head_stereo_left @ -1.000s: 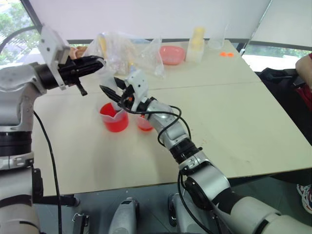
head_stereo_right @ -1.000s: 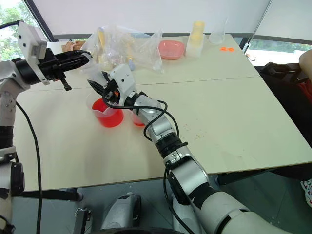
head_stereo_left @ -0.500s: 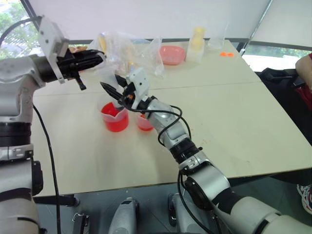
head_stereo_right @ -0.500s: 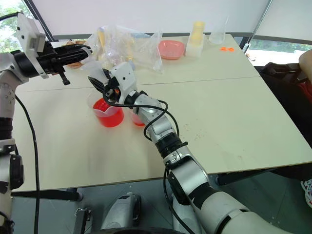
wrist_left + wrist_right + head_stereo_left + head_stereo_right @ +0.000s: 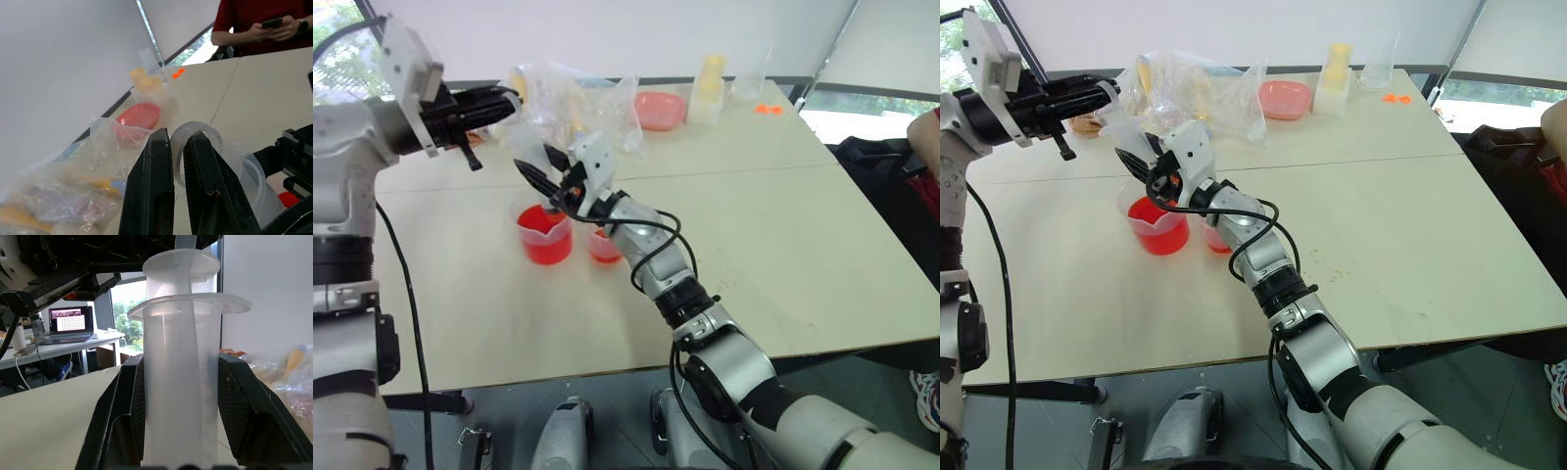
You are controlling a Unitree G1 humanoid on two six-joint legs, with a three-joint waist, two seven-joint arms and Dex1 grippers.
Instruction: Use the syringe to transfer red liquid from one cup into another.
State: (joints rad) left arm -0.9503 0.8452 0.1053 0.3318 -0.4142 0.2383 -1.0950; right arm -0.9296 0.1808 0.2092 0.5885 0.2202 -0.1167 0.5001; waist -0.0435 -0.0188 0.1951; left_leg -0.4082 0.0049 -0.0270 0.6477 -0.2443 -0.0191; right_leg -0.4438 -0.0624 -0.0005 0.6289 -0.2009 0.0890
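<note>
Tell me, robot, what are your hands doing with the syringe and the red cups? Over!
Right gripper shut on syringe barrel. Left gripper pinching plunger ring. Syringe above big beaker, small cup beside. Nothing blocking.

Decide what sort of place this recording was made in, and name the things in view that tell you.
Probably an office or lab workroom rather than a home. A large pale table stands by a window, a laptop sits open on another desk, and a person stands by looking at a phone.
</note>
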